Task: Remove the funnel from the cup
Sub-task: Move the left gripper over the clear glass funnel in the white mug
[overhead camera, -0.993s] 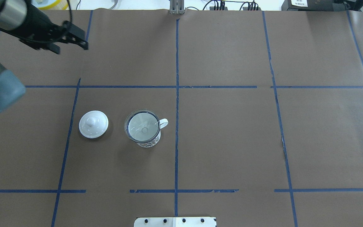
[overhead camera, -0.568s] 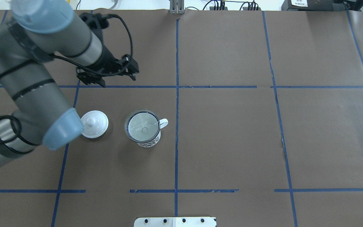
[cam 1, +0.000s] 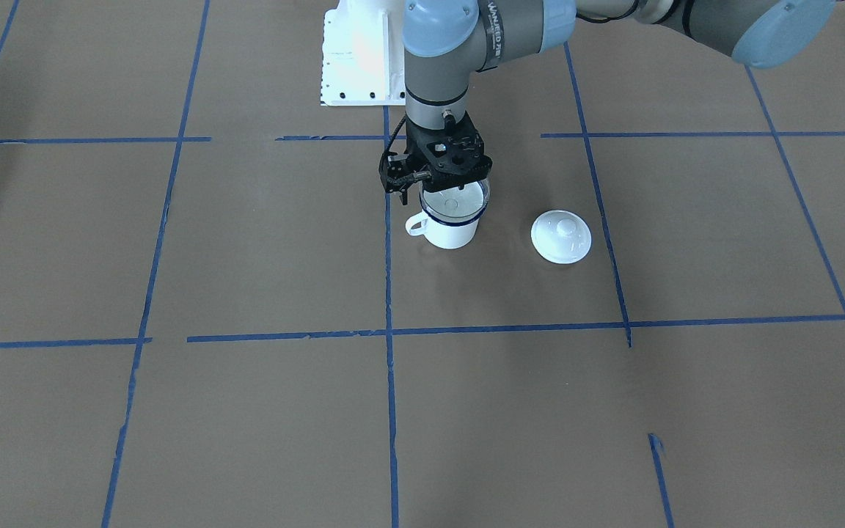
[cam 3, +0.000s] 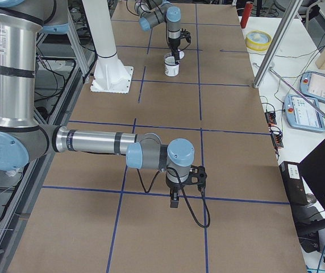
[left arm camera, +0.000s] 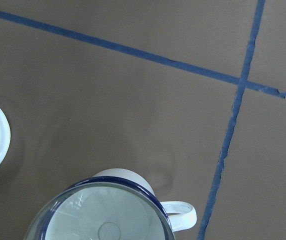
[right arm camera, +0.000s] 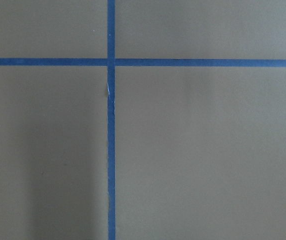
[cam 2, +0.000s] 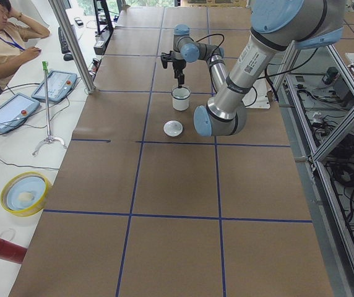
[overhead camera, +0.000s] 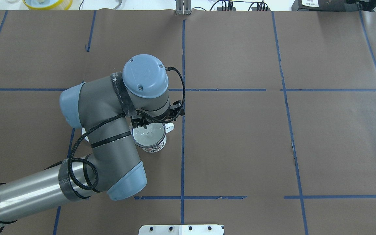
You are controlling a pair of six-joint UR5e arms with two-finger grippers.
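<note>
The cup (cam 1: 450,229), a white mug with a dark blue rim and loop handle, stands left of the table's centre line. It also shows in the overhead view (overhead camera: 154,147) and in the left wrist view (left arm camera: 180,216). The clear funnel (cam 1: 454,199) sits in its mouth, seen from above (overhead camera: 148,134) and from the wrist camera (left arm camera: 103,217). My left gripper (cam 1: 436,187) hangs open just above the cup's far rim (overhead camera: 157,122), touching nothing. My right gripper (cam 3: 174,199) points down at bare table far from the cup; it is open.
A white domed lid (cam 1: 560,236) with a knob lies beside the cup, opposite its handle; the left arm hides most of it from overhead. The robot's white base plate (cam 1: 356,62) is behind the cup. A yellow bowl (cam 2: 25,193) and a seated operator (cam 2: 4,37) are off the table's edge.
My left arm has swung from the far left corner in over the cup, gripper now pointing down above its rim. Cup, funnel and lid have not moved.
</note>
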